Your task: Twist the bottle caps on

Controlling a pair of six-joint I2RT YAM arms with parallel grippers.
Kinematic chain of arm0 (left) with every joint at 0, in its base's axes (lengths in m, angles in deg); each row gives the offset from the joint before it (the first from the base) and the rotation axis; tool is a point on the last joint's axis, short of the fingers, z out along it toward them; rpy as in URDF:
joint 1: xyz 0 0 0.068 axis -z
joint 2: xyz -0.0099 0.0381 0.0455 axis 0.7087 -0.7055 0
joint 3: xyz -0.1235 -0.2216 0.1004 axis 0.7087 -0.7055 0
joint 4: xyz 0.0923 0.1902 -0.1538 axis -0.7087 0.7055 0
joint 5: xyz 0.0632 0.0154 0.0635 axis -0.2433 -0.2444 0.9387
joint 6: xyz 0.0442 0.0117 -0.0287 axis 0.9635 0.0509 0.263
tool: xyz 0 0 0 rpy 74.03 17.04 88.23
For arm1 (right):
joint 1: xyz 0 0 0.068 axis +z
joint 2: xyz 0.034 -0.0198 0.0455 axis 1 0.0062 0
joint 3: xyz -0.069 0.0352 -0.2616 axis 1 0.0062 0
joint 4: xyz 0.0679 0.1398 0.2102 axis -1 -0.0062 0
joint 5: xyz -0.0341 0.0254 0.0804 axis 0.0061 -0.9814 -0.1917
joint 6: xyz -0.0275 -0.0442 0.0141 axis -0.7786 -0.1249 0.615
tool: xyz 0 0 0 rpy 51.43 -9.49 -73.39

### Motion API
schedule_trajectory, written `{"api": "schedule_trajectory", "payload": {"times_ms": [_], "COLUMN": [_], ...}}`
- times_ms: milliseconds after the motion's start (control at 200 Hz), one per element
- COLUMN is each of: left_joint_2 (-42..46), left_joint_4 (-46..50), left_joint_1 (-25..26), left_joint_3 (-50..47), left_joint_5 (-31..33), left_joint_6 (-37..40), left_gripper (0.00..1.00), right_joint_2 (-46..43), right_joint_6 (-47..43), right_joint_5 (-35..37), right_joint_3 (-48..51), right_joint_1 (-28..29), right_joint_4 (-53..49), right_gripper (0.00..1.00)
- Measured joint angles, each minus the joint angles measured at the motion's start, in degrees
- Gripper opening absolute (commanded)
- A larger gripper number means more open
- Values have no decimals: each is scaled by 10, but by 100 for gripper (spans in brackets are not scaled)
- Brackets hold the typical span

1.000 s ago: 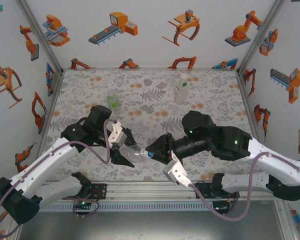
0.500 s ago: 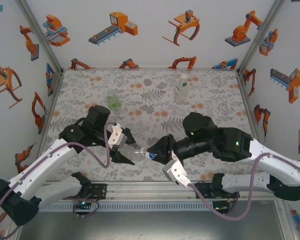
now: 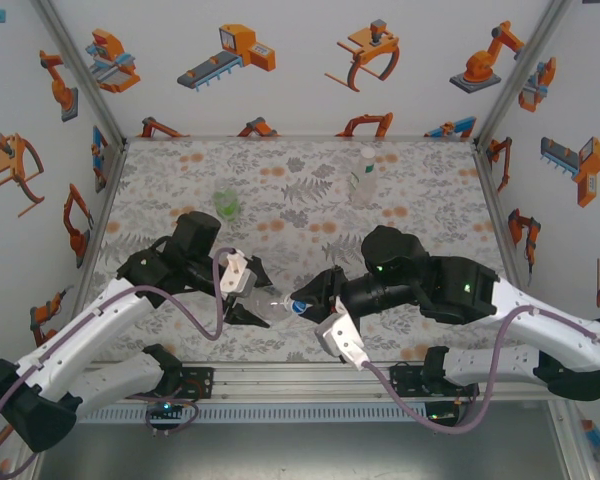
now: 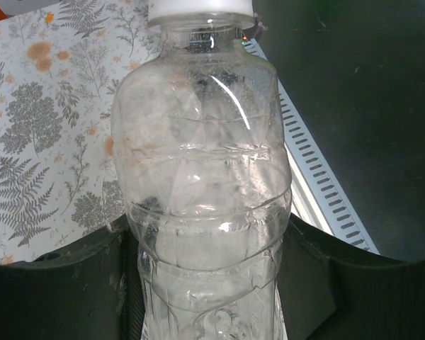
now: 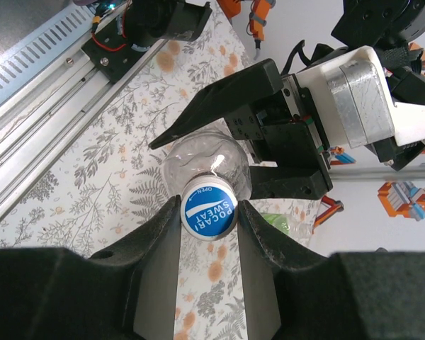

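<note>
Cross-threading risk, near centre.
My left gripper [image 3: 252, 296] clamps the clear bottle [image 4: 205, 198] sideways, right gripper [image 3: 308, 300] pinches its cap [image 5: 208, 217]; if the bottle twists in that grip, threads may jam.

Robot lab enclosure, aluminium frame [image 3: 82, 72], 3 white walls [image 3: 300, 100] (orange robot-arm cartoons), fern-print tabletop [image 3: 300, 195]

The bottle [image 4: 205, 191] was clear thin plastic, glossy w/ creases. The cap [image 5: 208, 215] was smooth plastic, printed top. The right gripper fingers [image 5: 154, 244] looked matt black plastic, a bit scuffed. The table cover [image 3: 310, 190] was matt. The near rail [image 5: 42, 106] was ribbed metal.
</note>
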Motion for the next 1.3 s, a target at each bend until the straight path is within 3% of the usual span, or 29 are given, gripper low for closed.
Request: {"api": "schedule_trajectory", "payload": {"times_ms": [766, 1302], "left_joint_2": [12, 22], "left_joint_4": [-9, -10], "left_joint_1": [7, 8], "left_joint_3": [0, 0], "left_joint_5": [-2, -2], "left_joint_6": [6, 13], "left_gripper": [0, 0], "right_joint_2": [-35, -50], "right_joint_6": [31, 90], "right_joint_5": [-10, -89], "right_joint_3": [37, 85], "right_joint_1": [0, -41], "right_joint_4": [46, 124], "right_gripper": [0, 0]}}
